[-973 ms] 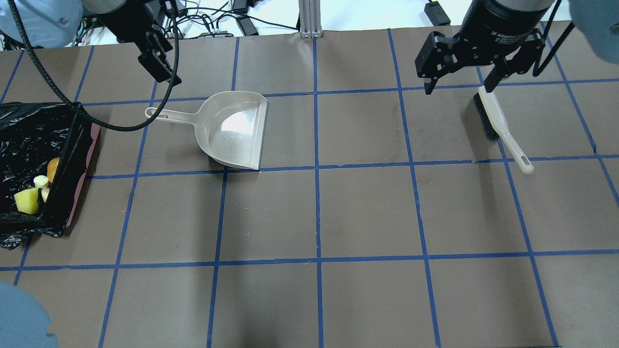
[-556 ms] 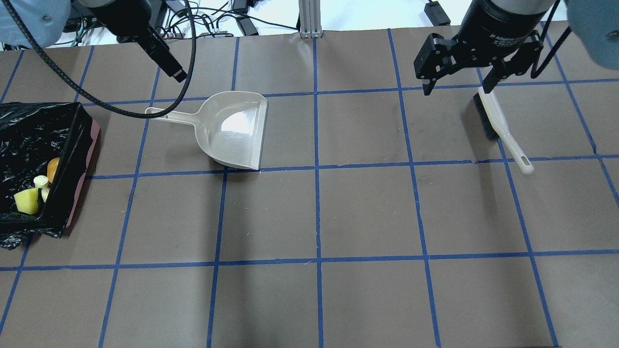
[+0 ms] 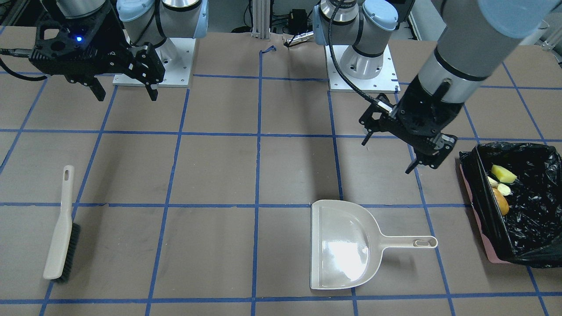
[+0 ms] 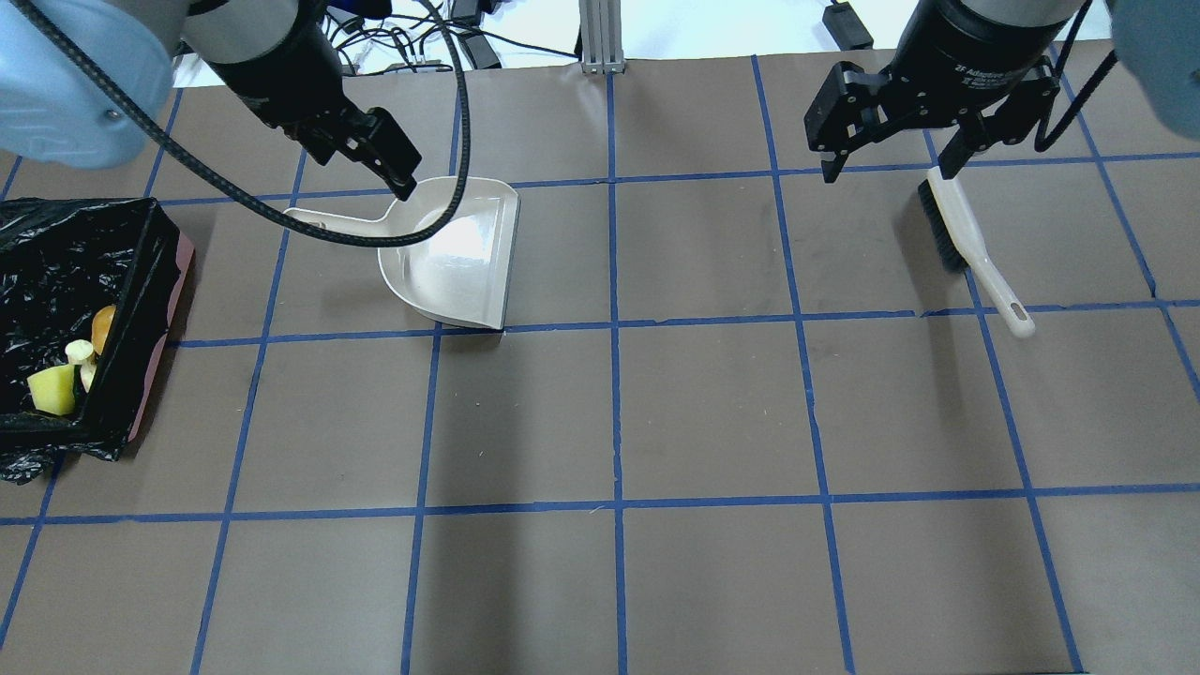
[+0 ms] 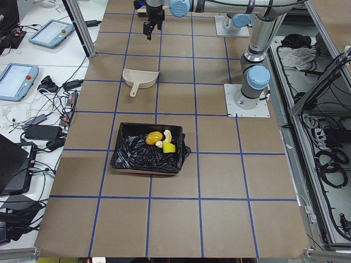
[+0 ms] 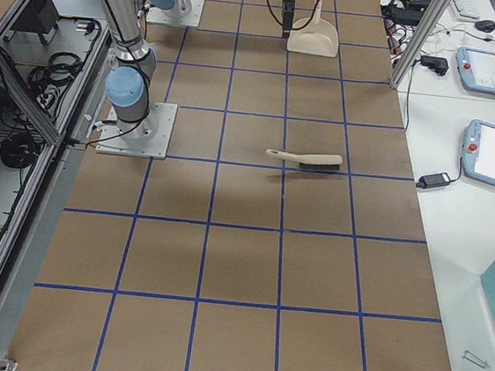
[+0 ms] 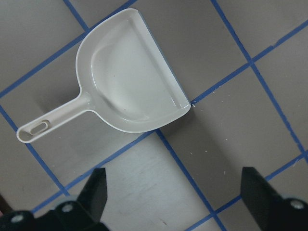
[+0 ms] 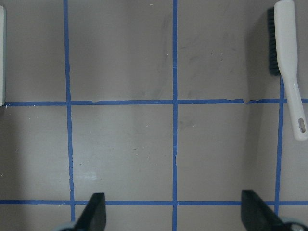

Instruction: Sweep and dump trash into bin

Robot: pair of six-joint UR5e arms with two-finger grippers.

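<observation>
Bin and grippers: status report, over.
Left gripper open, empty, raised near dustpan. Right gripper open, empty, near brush. Trash all in bin; dustpan empty. Nothing blocking bin.

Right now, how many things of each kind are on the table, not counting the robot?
Trash pieces: 3 (sponge, bread, potato), all in the bin
Bin: 1
Dustpan: 1
Brush: 1
Total: 6
</observation>
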